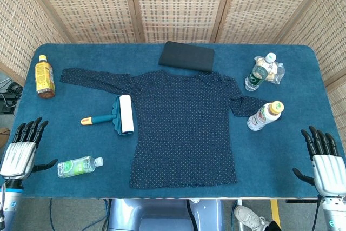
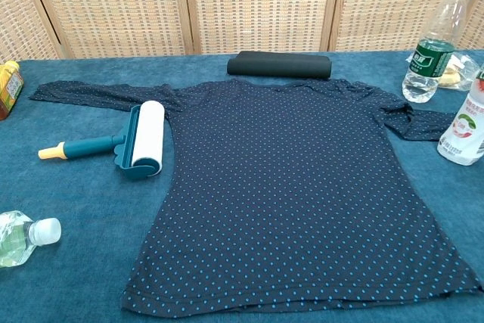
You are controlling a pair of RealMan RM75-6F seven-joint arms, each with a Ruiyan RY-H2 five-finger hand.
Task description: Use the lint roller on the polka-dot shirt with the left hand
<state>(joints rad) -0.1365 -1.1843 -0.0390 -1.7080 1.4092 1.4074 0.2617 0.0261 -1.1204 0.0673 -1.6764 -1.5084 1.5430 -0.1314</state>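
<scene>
A dark polka-dot shirt (image 1: 184, 123) (image 2: 295, 187) lies spread flat on the blue table. The lint roller (image 1: 118, 114) (image 2: 128, 142) has a white roll, a teal frame and an orange-tipped handle; it lies just left of the shirt's body, below the left sleeve. In the head view my left hand (image 1: 20, 149) hovers at the table's front left corner, fingers apart and empty, well away from the roller. My right hand (image 1: 324, 158) is at the front right corner, also empty with fingers spread. Neither hand shows in the chest view.
A small green-label bottle (image 1: 79, 166) (image 2: 21, 237) lies near my left hand. An orange drink bottle (image 1: 44, 76) lies back left. A folded black cloth (image 1: 187, 57) lies behind the shirt. At right stand a water bottle (image 1: 258, 73) and a white drink bottle (image 1: 265, 115).
</scene>
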